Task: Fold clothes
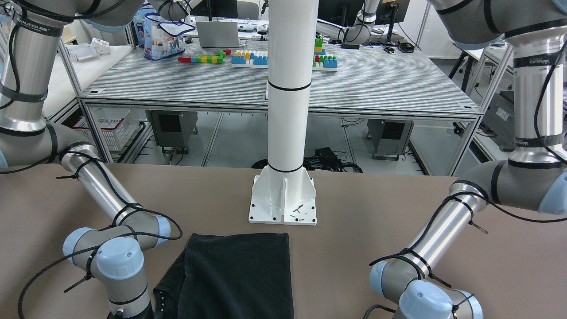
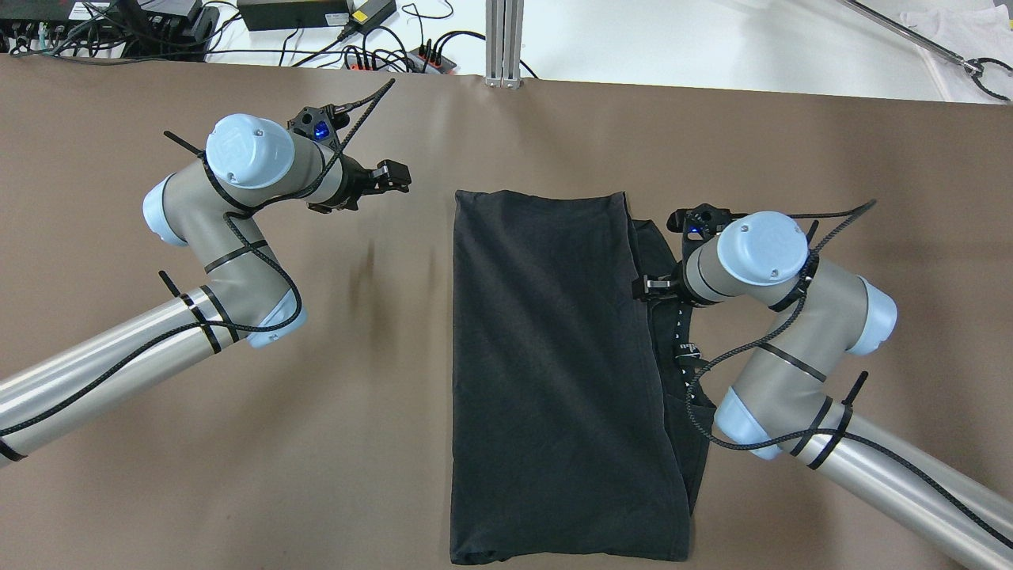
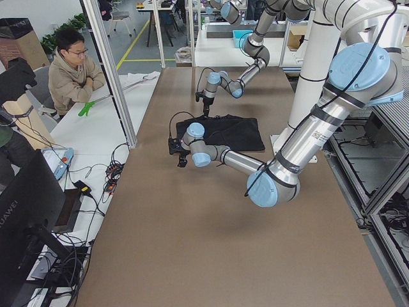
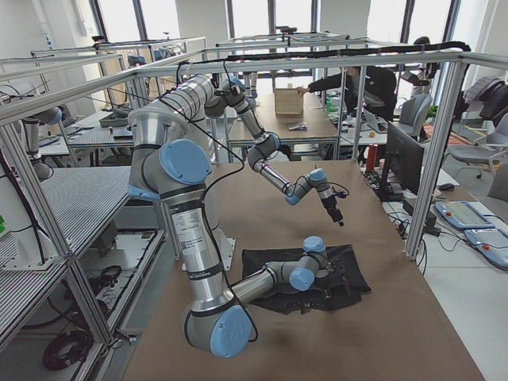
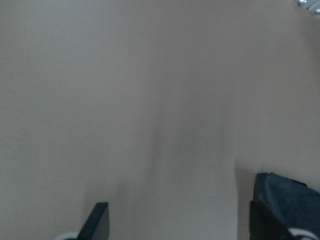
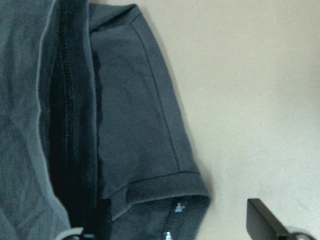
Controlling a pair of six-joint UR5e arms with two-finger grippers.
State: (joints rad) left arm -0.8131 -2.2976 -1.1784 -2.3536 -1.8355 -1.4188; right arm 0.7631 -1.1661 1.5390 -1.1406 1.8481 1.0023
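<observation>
overhead view: the black shirt (image 2: 546, 372) lies flat in the middle of the brown table (image 2: 237, 475), folded into a long shape. one sleeve (image 2: 673, 364) pokes out on its right side. the left gripper (image 2: 393, 176) hangs over bare table, well apart from the shirt. the right gripper (image 2: 645, 286) is over the shirt's right edge, by the sleeve.

front view: the shirt (image 1: 239, 274) lies near the white pillar's (image 1: 288, 88) base plate (image 1: 283, 201), not touching it.

left side view: the left gripper (image 3: 174, 148) is low, just beside the shirt (image 3: 223, 132).

right side view: the shirt (image 4: 337, 278) lies under the near arm.

left wrist view: the two fingers (image 5: 100, 222) stand wide apart with only table between them. they hold nothing. a corner of the shirt (image 5: 285, 200) shows low on the right.

right wrist view: the sleeve (image 6: 145, 125) with its stitched hem lies below. one finger (image 6: 265, 227) is over bare table, far from the other side, so this gripper is let go too.
</observation>
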